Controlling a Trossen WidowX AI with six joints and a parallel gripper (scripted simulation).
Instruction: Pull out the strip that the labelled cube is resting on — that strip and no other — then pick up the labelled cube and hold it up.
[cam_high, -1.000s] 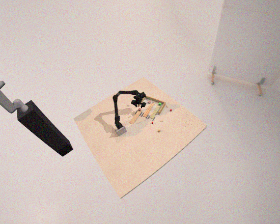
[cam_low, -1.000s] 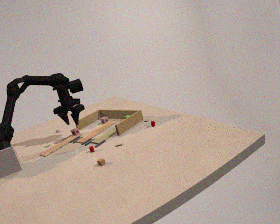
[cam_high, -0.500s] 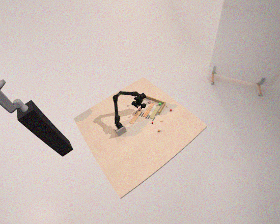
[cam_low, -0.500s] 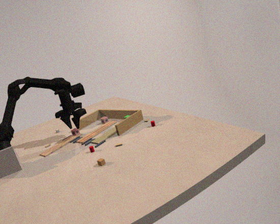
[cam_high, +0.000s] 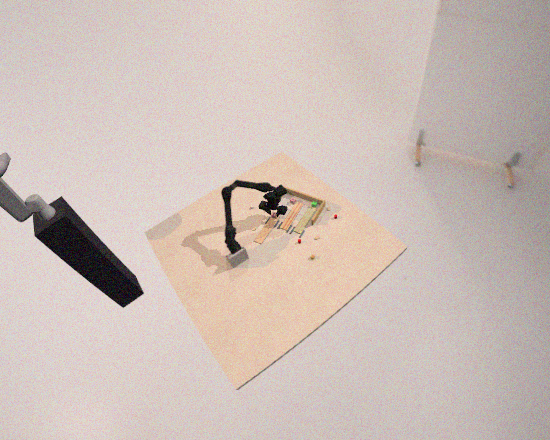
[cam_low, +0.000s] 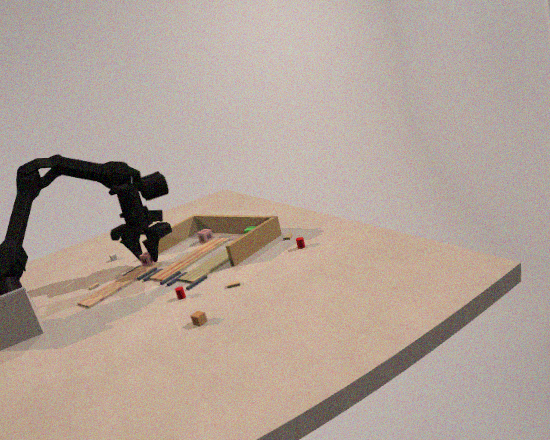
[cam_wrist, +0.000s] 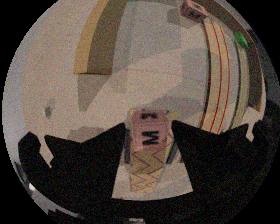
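Observation:
A pink cube marked M (cam_high: 274, 215) (cam_low: 146, 258) (cam_wrist: 150, 134) is at the far end of the zigzag-marked strip (cam_high: 262, 237) (cam_low: 100, 296) (cam_wrist: 145, 177). That strip sticks out toward the arm's base; whether the cube rests on its end is hard to tell. My gripper (cam_wrist: 149, 125) is partly open and points down, with its fingertips on either side of this cube; no firm grip shows. A second pink lettered cube (cam_high: 293, 201) (cam_low: 205, 235) (cam_wrist: 193, 10) stands farther back. A red-lined strip (cam_high: 291, 217) (cam_low: 187, 260) (cam_wrist: 216, 75) and a greenish strip (cam_high: 306, 219) (cam_low: 207, 266) lie to the right.
Wooden walls (cam_low: 255, 241) (cam_wrist: 95, 37) stand behind and beside the strips. Short dark rails (cam_low: 196, 282) flank their front ends. A green object (cam_high: 314, 204) (cam_low: 250, 229) (cam_wrist: 241, 40) is in the back corner. Red cylinders (cam_low: 180, 293) (cam_low: 300, 243) and an orange-brown cube (cam_high: 312, 257) (cam_low: 199, 318) stand outside.

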